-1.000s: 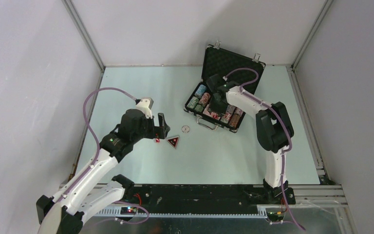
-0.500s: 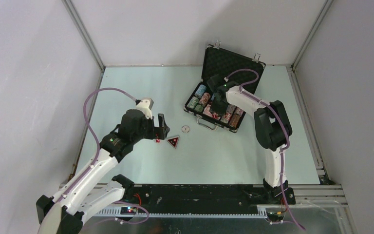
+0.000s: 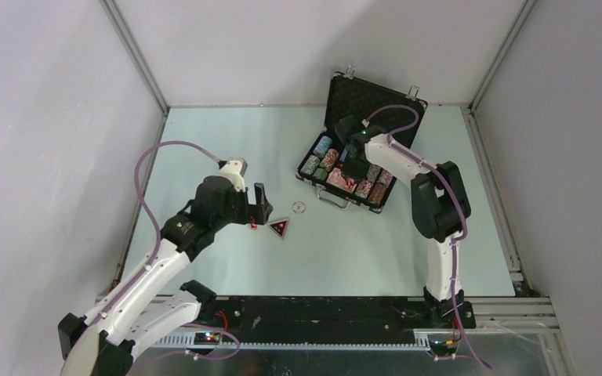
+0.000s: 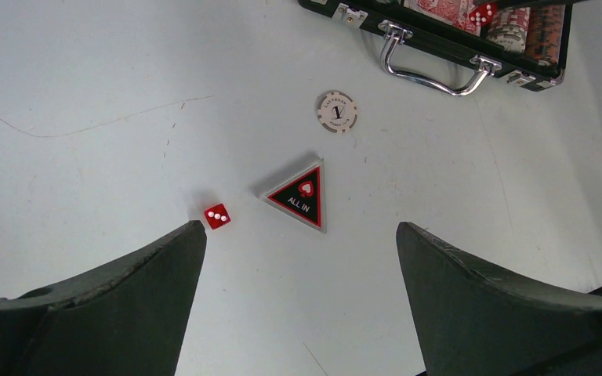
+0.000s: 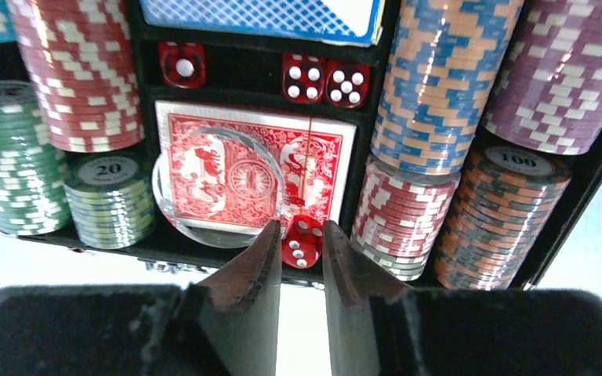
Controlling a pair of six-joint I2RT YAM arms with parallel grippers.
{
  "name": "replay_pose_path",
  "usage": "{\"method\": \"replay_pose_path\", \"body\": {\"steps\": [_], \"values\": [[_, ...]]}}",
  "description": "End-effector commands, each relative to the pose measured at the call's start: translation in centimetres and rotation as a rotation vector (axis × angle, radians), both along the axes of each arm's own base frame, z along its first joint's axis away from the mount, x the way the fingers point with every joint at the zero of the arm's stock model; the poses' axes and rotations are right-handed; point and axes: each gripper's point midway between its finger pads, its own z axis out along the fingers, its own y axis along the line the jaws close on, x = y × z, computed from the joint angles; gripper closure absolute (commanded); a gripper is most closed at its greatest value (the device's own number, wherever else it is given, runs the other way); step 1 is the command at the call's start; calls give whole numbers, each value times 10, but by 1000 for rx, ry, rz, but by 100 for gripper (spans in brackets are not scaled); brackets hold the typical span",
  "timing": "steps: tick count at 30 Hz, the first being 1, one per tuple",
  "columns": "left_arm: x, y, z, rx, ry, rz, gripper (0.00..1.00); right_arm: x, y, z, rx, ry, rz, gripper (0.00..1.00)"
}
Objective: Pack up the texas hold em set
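The black briefcase (image 3: pixel 345 196) lies open at the back right, with chip stacks (image 5: pixel 429 86) and a red card deck (image 5: pixel 251 168) and blue card deck (image 5: pixel 259 16) inside. My right gripper (image 5: pixel 301 235) is shut on a red die (image 5: pixel 302 243), held over the red deck. Three more dice (image 5: pixel 313 78) sit in the slot between the decks. My left gripper (image 4: pixel 298 243) is open above the table. Just ahead of it lie a red die (image 4: pixel 217 216), the black ALL IN triangle (image 4: pixel 302 196) and the white button (image 4: pixel 336 112).
The briefcase's silver handle (image 4: pixel 431 66) faces the table's middle. Grey walls with metal rails (image 3: pixel 137 63) enclose the table on three sides. A clear round disc (image 5: pixel 196 196) lies on the red deck.
My right gripper has barely moved over the case, holding the die. The left arm has shifted very little.
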Motion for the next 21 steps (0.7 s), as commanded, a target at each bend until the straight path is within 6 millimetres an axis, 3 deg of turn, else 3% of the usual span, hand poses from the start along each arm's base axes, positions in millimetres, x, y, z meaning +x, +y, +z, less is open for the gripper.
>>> {"method": "replay_pose_path", "body": {"steps": [1,11,13,15,17,21], "values": [[3,-2,13,-6,-46,-12,2,23,-7,44,10,-116,-13,82],[3,-3,13,-9,-43,-12,2,70,3,49,82,-199,130,89],[3,-2,14,-7,-42,-11,2,74,6,49,90,-199,156,84],[3,-2,14,-3,-42,-8,2,72,7,49,92,-185,159,70],[4,-1,15,0,-41,-6,2,65,4,48,79,-160,148,64],[5,-1,15,2,-45,-5,2,41,-1,38,56,-83,155,61]]}}
